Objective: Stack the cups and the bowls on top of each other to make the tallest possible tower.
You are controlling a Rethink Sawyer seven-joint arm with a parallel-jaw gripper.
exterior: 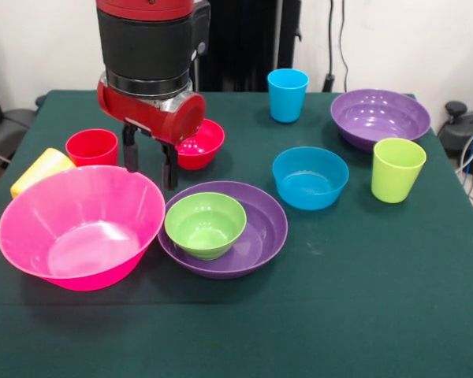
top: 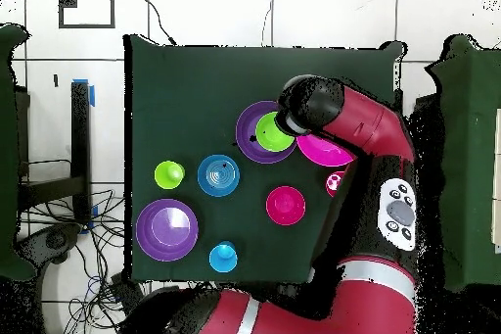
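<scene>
Jaws (exterior: pixel 150 161) are seen spread apart and empty, hanging in the upper left of the frame between the large pink bowl (exterior: pixel 79 228) and the small red bowl (exterior: pixel 199 144), with nothing gripped.

Nearest in the front view, the pink bowl sits at the left, and beside it the only stacking so far is found — the small green bowl (exterior: pixel 206 224) nested in a wide purple bowl (exterior: pixel 252 236), a broad base judged suitable for a tower. Further back, the yellow cup (exterior: pixel 38 171) lies tipped at the left edge, the red cup (exterior: pixel 91 147) stands upright, and the blue bowl (exterior: pixel 310 178) and lime green cup (exterior: pixel 397 168) rest on the tabletop (exterior: pixel 363 315). Farthest — the blue cup (exterior: pixel 288 94) and second purple bowl (exterior: pixel 379 118).
</scene>
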